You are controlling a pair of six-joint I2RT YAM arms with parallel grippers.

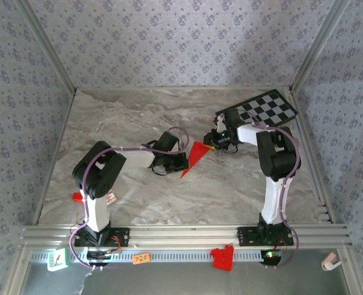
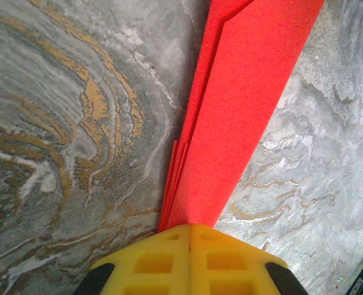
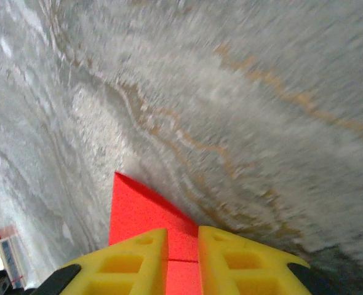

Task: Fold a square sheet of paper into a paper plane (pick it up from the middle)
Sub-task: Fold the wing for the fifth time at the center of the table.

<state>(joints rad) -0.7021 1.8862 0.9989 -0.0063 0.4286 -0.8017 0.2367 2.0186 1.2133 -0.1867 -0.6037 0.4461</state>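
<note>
Holding: the paper plane point(image 1: 195, 158) is a long, thin red fold near the middle of the worktop point(image 1: 138, 203), with a claw at each end.
Left claw point(image 2: 189, 230): shut tight on one end of the plane.
Right claw point(image 3: 183, 236): at the other end, with its yellow fingers still part open.
Checkered board point(image 1: 264, 109): far right corner, well apart.

Bright red paper plane point(image 1: 195, 157); grey marble table point(image 1: 138, 190) (tan veins).
</note>
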